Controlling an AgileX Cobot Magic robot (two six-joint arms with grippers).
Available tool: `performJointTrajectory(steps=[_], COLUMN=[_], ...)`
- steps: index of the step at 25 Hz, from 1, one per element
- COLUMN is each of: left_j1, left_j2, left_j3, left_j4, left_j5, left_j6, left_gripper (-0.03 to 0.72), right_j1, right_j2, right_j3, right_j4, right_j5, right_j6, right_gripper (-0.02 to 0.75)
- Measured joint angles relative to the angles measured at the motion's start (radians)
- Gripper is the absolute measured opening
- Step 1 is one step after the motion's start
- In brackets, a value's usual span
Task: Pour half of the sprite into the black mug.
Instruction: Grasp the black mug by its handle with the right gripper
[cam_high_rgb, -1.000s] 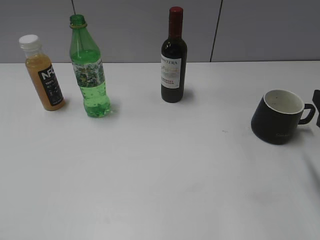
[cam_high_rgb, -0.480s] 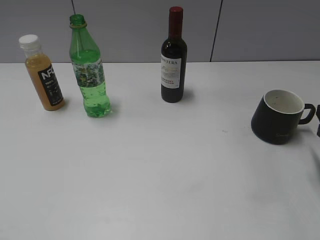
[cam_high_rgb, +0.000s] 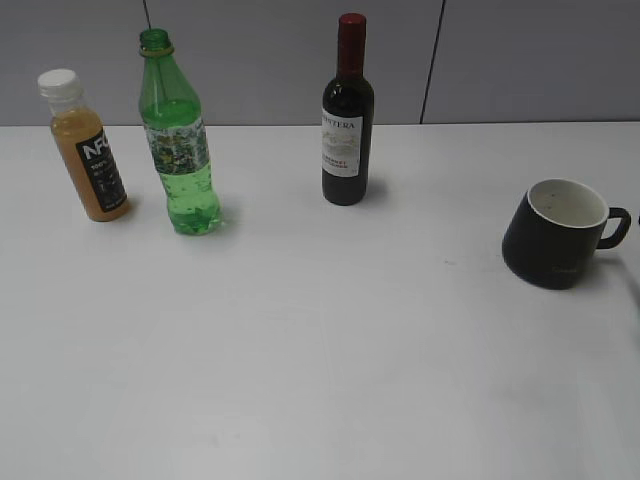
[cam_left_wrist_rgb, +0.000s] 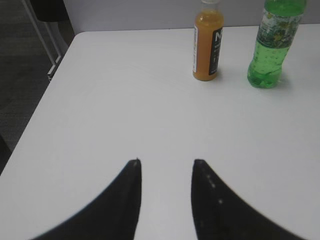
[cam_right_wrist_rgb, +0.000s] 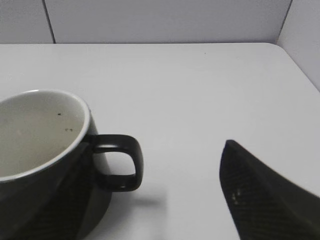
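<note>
The sprite (cam_high_rgb: 180, 140) is a tall green bottle with no cap, standing upright at the back left. It also shows in the left wrist view (cam_left_wrist_rgb: 272, 45). The black mug (cam_high_rgb: 556, 236) stands at the right with its handle pointing right. Its white inside looks empty in the right wrist view (cam_right_wrist_rgb: 35, 135). My left gripper (cam_left_wrist_rgb: 165, 162) is open and empty over the bare table, well short of the sprite. My right gripper (cam_right_wrist_rgb: 160, 150) is open beside the mug, with the mug's handle (cam_right_wrist_rgb: 122, 162) ahead of its fingers and untouched. Neither gripper shows clearly in the exterior view.
An orange juice bottle (cam_high_rgb: 87, 145) with a white cap stands just left of the sprite. A dark wine bottle (cam_high_rgb: 347, 115) with a red top stands at the back centre. The white table (cam_high_rgb: 320, 330) ends at a grey wall behind, and its left edge shows in the left wrist view (cam_left_wrist_rgb: 37, 110).
The right gripper's dark tip at the right edge of the exterior view has slid down and out of that view. The bottles and the mug have not moved.
</note>
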Motion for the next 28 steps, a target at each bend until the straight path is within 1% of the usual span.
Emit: performJointTrajectory(steps=[2, 4, 8, 12, 18, 23, 28], left_j1=[0.0, 0.0, 0.0, 0.0, 0.0, 0.0, 0.0], left_j2=[0.0, 0.0, 0.0, 0.0, 0.0, 0.0, 0.0], left_j3=[0.0, 0.0, 0.0, 0.0, 0.0, 0.0, 0.0], left_j4=[0.0, 0.0, 0.0, 0.0, 0.0, 0.0, 0.0], left_j5=[0.0, 0.0, 0.0, 0.0, 0.0, 0.0, 0.0], left_j6=[0.0, 0.0, 0.0, 0.0, 0.0, 0.0, 0.0], left_gripper=[0.268, 0.268, 0.268, 0.268, 0.268, 0.268, 0.268], right_j1=[-0.044, -0.067, -0.073, -0.073, -0.073, -0.073, -0.073], right_j2=[0.025, 0.052, 0.114, 0.174, 0.262, 0.334, 0.344], right_j3=[-0.021, -0.048, -0.094, -0.102, -0.107, -0.116, -0.117], right_j4=[-0.072, -0.118, -0.152, -0.177, -0.172, -0.161, -0.173], right_j5=[-0.016, -0.024, -0.039, -0.046, -0.056, -0.057, -0.057], right_j6=[0.033, 0.046, 0.04, 0.02, -0.055, -0.071, -0.073], right_gripper=[0.592, 0.584, 0.567, 0.548, 0.543, 0.538, 0.515])
